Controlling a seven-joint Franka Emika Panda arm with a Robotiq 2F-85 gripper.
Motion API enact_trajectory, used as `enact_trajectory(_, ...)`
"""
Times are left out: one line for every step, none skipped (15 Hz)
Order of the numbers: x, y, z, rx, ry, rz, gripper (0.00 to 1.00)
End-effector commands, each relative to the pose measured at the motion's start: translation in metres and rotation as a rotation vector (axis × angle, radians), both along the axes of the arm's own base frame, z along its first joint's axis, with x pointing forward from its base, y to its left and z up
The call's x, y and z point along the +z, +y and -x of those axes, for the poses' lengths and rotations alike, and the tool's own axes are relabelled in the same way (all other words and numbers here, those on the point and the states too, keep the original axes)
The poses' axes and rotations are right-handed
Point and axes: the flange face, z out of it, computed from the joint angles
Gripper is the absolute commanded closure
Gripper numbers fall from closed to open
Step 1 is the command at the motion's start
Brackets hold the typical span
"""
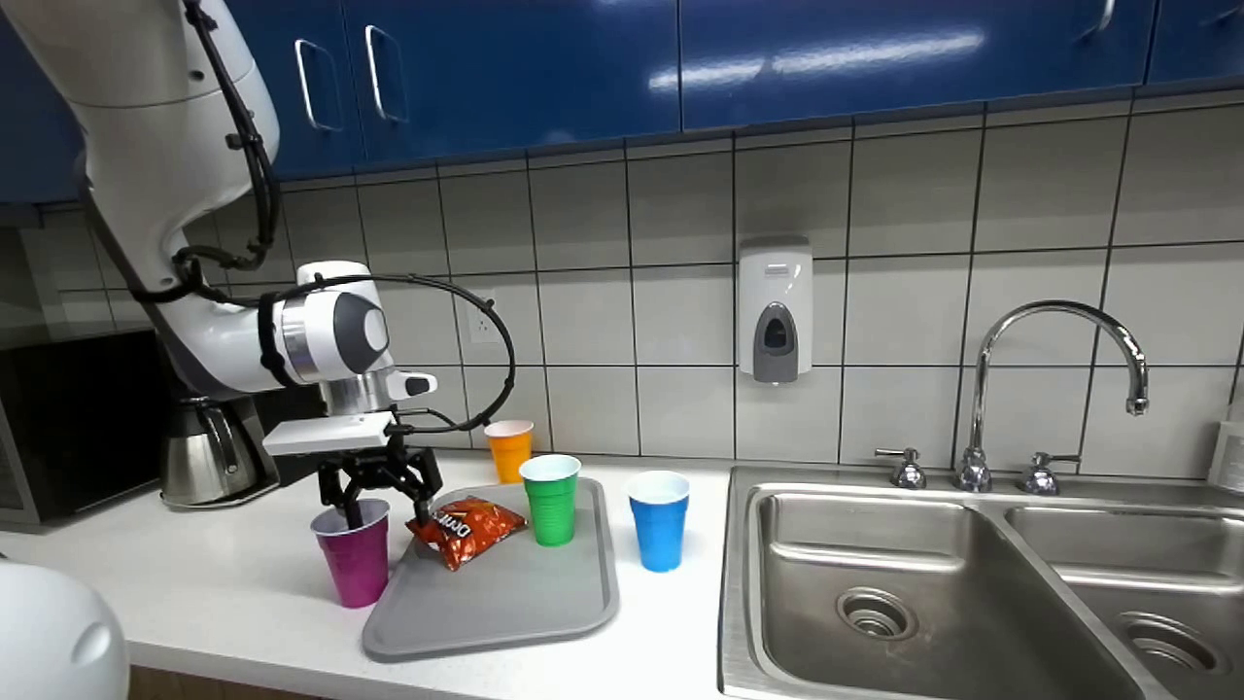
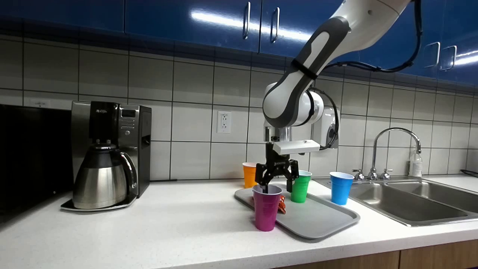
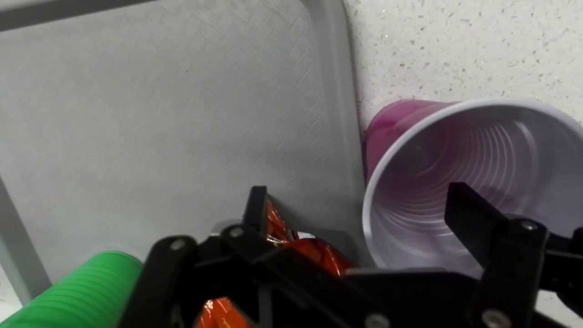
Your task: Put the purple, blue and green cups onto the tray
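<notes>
The purple cup (image 1: 358,564) stands upright on the white counter, just off the side of the grey tray (image 1: 515,603). My gripper (image 3: 357,196) is open above it, one of its fingers (image 3: 473,218) reaching inside the cup's mouth. The opposite finger hangs outside the cup, over the tray beside a red packet. Between the fingers the cup's near rim shows, with gaps on both sides. On the tray stands the green cup (image 1: 552,510), whose side also appears at the wrist view's lower left. The blue cup (image 2: 341,190) is upright on the counter between tray and sink.
A shiny red snack packet (image 1: 466,530) lies on the tray near the gripper. Behind the tray is an orange cup (image 2: 249,175) by the tiled wall. The steel sink (image 1: 875,544) with its tap, and a coffee maker (image 2: 108,157), flank the work area.
</notes>
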Motion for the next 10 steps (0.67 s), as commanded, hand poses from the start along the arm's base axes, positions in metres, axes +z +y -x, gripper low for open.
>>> enact_trajectory(0.0008, 0.0046, -0.0013, 0.002, 0.002, 0.012, 0.25)
enact_trajectory(0.0003, 0.006, -0.0009, 0.004, 0.005, 0.012, 0.26)
enact_trajectory(-0.0001, 0.0069, -0.0004, 0.005, 0.006, 0.011, 0.34)
enact_trajectory(-0.0006, 0.008, 0.0002, 0.007, 0.009, 0.01, 0.42)
enact_trajectory(-0.0008, 0.0087, 0.0006, 0.009, 0.01, 0.01, 0.51)
enact_trajectory(-0.0008, 0.0093, 0.0008, 0.011, 0.011, 0.01, 0.58)
enact_trajectory(-0.0009, 0.0102, 0.0011, 0.008, 0.011, 0.007, 0.65)
enact_trajectory(-0.001, 0.0107, 0.0014, 0.009, 0.011, 0.006, 0.73)
enact_trajectory(-0.0012, 0.0111, 0.0015, 0.012, 0.014, 0.005, 0.8)
enact_trajectory(-0.0013, 0.0114, 0.0016, 0.013, 0.016, 0.002, 0.89)
